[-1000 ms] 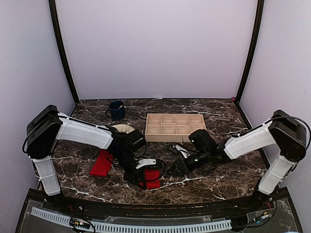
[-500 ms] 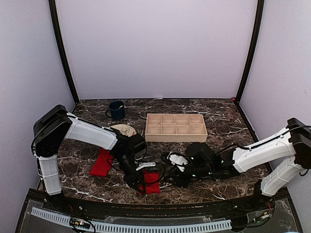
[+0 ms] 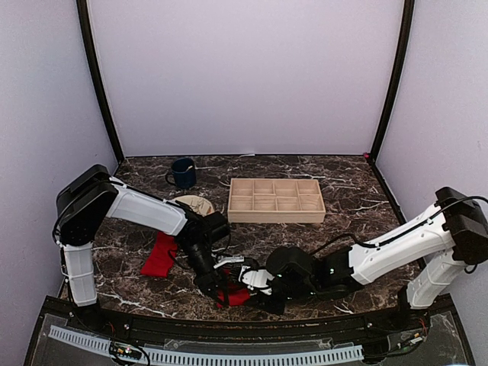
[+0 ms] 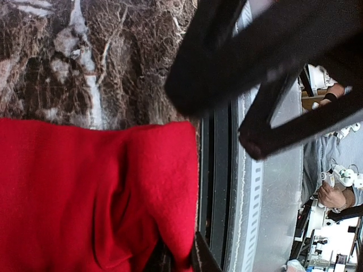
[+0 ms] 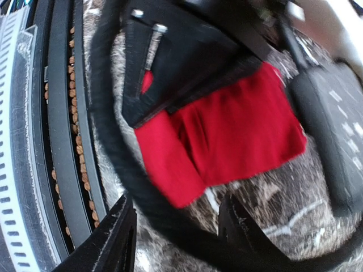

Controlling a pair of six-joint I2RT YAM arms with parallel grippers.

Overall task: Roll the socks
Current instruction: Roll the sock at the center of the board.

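Overhead view, both arms converge at 6 o'clock on the marble table [image 3: 347, 191].

- Near sock [image 3: 238, 297]: red, lying flat at the front edge, not yet a bundle.
- Left gripper [image 3: 219, 288]: on the sock's 9 o'clock end, jaws nearly together. The wrist view shows fabric creasing toward them, so it looks pinched, though the contact itself sits at the frame edge. Likely purpose: anchor or lift one end so the roll can begin.
- Right gripper [image 3: 248, 284]: comes in from 3 o'clock. Its fingers [image 5: 122, 238] stand apart with nothing between them, low over the sock's free end. Judged to be positioning for a second hold.
- Second sock [image 3: 159, 255]: at 8 o'clock, flat, well apart and untouched, so it waits its turn.
- Patterned plate [image 3: 200, 202], blue mug [image 3: 183, 173] and wooden divided tray [image 3: 276, 219]: at 10 to 12 o'clock, out of the work.

Task judged early.
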